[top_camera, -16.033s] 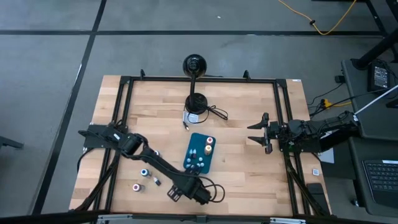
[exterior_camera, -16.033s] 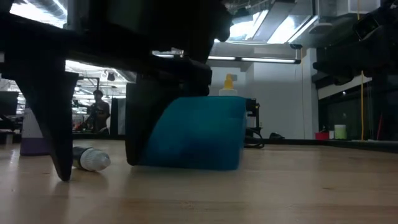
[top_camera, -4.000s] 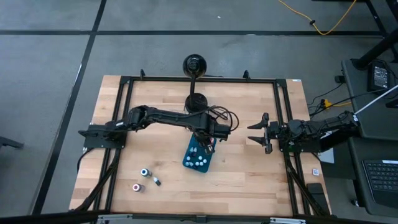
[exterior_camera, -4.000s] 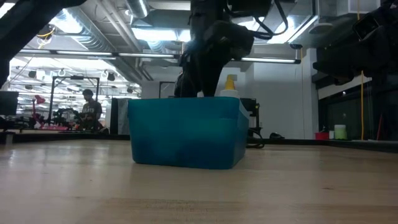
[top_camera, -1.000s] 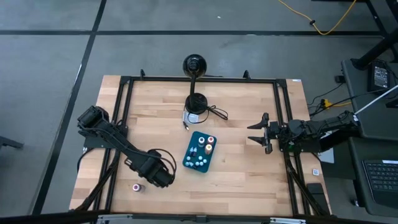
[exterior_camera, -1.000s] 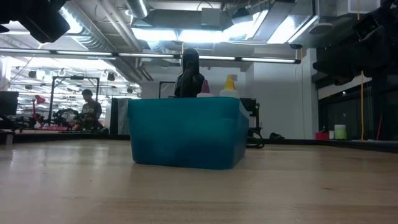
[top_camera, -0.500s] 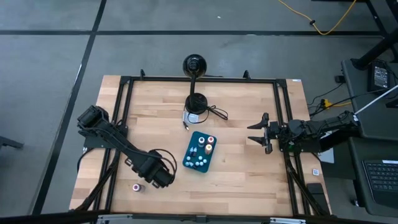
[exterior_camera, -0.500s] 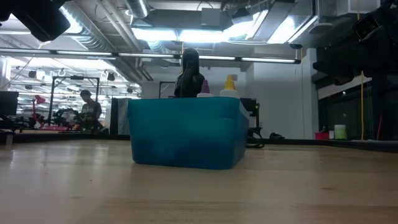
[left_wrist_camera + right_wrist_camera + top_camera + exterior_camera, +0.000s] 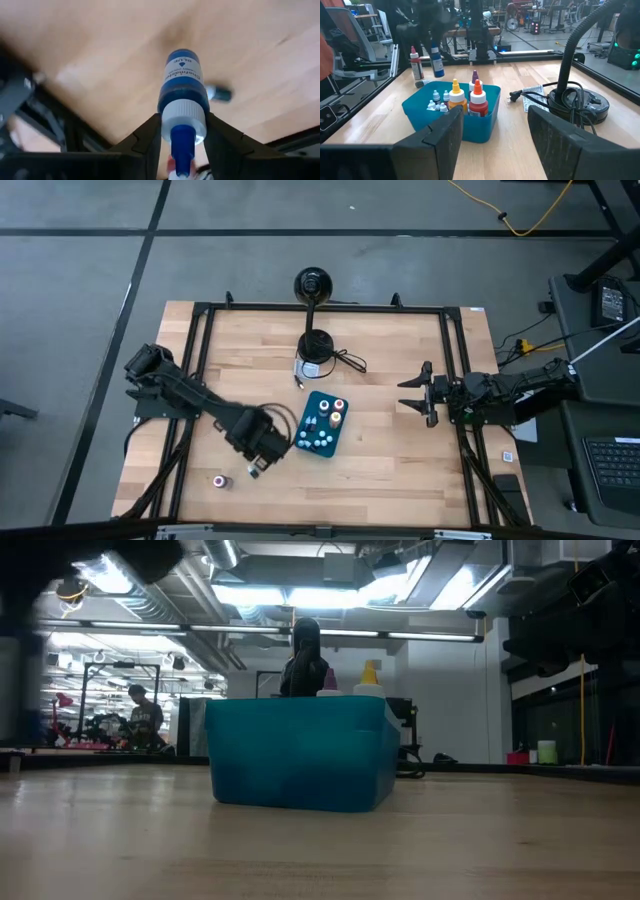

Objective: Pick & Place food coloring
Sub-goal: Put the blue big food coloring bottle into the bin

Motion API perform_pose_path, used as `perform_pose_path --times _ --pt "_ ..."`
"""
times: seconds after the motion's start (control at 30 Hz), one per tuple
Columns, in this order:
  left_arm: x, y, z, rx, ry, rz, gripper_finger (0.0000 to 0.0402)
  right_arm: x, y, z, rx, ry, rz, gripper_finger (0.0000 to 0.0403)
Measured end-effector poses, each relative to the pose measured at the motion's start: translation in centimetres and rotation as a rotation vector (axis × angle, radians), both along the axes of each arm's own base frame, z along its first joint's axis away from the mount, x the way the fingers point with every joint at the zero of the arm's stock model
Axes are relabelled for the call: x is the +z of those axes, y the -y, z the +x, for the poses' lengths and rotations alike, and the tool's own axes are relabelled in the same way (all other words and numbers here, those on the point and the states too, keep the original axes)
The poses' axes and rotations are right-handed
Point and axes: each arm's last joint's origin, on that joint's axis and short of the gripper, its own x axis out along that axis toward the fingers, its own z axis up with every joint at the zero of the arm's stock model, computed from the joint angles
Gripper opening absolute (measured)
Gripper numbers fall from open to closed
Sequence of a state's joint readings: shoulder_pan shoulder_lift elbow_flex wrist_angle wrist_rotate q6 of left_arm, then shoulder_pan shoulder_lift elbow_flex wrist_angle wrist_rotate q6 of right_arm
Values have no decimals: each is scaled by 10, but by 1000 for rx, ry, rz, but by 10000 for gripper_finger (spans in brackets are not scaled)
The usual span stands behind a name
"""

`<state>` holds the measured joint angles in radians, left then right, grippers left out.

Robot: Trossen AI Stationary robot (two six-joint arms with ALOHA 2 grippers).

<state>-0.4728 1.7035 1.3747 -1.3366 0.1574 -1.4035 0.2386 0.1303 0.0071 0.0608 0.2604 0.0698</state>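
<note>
My left gripper (image 9: pixel 263 446) hangs over the table just left of the teal tray (image 9: pixel 322 425), shut on a blue food coloring bottle (image 9: pixel 182 82). The right wrist view shows that bottle (image 9: pixel 436 62) upright in the air beyond the tray (image 9: pixel 451 112). Several bottles stand in the tray, their tips above its rim (image 9: pixel 368 675). A red bottle (image 9: pixel 218 480) and a small dark-capped one (image 9: pixel 252 471) rest on the wood near the table's near edge. My right gripper (image 9: pixel 413 393) waits open, off to the right of the tray. My left gripper pinches the blue bottle between its two fingers (image 9: pixel 150 132) at the white collar (image 9: pixel 184 116) just below the blue cap. The fingers come from above, pointing down. The bottle hangs upright below them, lifted clear of the table.
A black stand with a round base (image 9: pixel 317 345) and its cable sit beyond the tray toward the far edge. Black frame rails (image 9: pixel 192 395) run along the table's left and right sides. Bare wood lies between the tray and my right gripper.
My left gripper has risen from the loose bottles and moved to the left and toward the far edge, carrying the blue bottle up off the table. The red bottle and the small dark-capped bottle have stayed where they were.
</note>
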Motion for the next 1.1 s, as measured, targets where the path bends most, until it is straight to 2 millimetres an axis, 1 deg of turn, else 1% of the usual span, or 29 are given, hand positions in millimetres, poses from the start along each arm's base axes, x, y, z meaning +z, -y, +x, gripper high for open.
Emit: perform_pose_path --times 0.17,0.33,0.43,0.53,0.67,0.8,1.0,1.1 --pt "24 -28 17 -40 70 43 116 0 0 0 0 1 0 223" --pt "47 -59 33 -78 149 78 122 0 0 0 0 0 0 223" --pt "54 -74 47 -110 179 86 119 0 0 0 0 0 0 223" --pt "61 -83 62 -165 201 101 116 0 0 0 0 0 0 223" --pt "64 -91 86 -232 226 111 121 0 0 0 0 0 0 223" --pt "63 -93 107 -284 251 105 122 0 0 0 0 0 0 223" --pt "51 -87 135 -344 257 73 118 0 0 0 0 0 0 223" --pt "42 -82 142 -361 246 49 124 0 0 0 0 0 0 223"
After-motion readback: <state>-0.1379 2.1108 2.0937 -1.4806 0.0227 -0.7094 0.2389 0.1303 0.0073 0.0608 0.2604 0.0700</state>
